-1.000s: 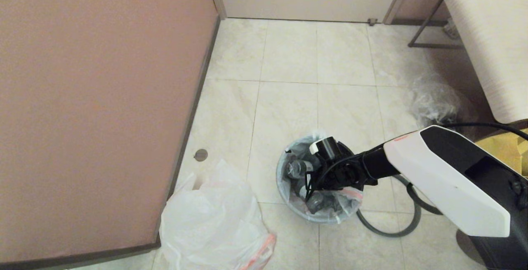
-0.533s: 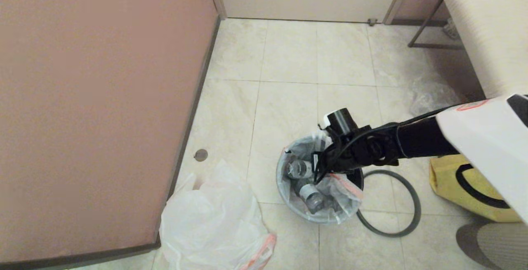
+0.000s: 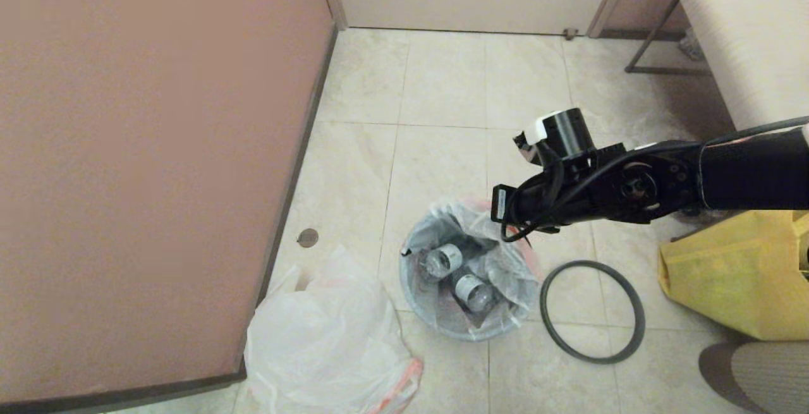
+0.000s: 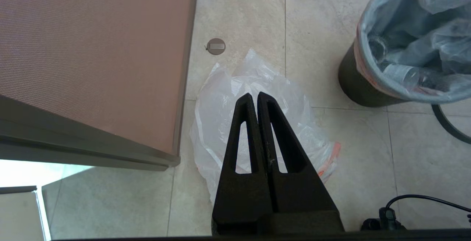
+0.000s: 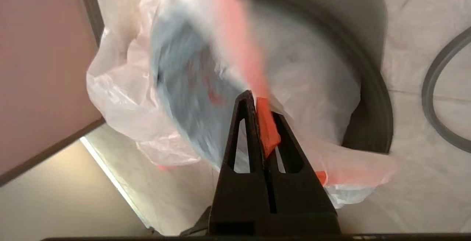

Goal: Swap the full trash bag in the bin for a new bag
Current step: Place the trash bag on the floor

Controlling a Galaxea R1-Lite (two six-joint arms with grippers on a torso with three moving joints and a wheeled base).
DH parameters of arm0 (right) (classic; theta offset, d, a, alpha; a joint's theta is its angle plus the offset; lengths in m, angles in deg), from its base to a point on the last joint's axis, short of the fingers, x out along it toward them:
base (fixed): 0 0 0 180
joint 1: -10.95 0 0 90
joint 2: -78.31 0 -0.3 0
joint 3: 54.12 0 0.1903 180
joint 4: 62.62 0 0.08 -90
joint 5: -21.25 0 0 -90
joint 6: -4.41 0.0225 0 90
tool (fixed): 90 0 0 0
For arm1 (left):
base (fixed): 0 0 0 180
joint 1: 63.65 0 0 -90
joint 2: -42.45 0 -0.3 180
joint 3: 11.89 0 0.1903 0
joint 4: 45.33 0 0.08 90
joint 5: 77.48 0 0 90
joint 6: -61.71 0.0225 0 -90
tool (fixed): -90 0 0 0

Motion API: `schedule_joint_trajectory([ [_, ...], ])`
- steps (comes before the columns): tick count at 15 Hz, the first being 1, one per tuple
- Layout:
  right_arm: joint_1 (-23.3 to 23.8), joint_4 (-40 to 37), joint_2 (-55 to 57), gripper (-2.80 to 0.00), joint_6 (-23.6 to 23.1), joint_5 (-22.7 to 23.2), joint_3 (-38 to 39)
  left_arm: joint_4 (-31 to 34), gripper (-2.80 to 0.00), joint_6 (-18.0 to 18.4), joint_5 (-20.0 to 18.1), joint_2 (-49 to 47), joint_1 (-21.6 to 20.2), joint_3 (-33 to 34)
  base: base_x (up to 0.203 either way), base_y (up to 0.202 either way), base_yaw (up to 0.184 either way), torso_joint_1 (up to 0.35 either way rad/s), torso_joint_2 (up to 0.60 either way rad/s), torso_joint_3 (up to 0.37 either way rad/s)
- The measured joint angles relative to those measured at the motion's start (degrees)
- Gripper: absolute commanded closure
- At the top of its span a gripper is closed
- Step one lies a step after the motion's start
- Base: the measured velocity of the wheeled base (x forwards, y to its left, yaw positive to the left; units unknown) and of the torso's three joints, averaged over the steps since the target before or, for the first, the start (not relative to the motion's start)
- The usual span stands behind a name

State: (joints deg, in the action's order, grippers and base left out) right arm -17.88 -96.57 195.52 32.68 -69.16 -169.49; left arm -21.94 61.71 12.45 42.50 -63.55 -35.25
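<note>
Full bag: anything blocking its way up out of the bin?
Nothing visible. The grey hoop lies on the floor beside the bin, and the right claw is shut on the full bag's orange band.

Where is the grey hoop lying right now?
In the head view the grey hoop lies flat on the tiled floor, just right of the bin, left of the yellow bag.
</note>
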Motion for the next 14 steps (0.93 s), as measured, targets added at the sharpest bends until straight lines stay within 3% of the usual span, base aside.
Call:
schedule_joint_trajectory([
  [5,1.42,3.89,5.89,0.00,-0.02,-1.22,-0.76,-0.02,0.00,0.00,-0.02,0.00,0.00,0.00,0.000,0.000,0.000,0.000,0.00,0.000],
  [10,-1.28,8.22,12.80,0.00,-0.01,-3.19,5.99,-0.02,0.00,0.00,0.00,0.00,0.00,0.00,0.000,0.000,0.000,0.000,0.00,0.000],
  [14,-2.62,8.90,17.79,0.00,-0.20,-6.49,4.84,-0.02,0.00,0.01,0.02,0.00,0.00,0.00,0.000,0.000,0.000,0.000,0.00,0.000],
])
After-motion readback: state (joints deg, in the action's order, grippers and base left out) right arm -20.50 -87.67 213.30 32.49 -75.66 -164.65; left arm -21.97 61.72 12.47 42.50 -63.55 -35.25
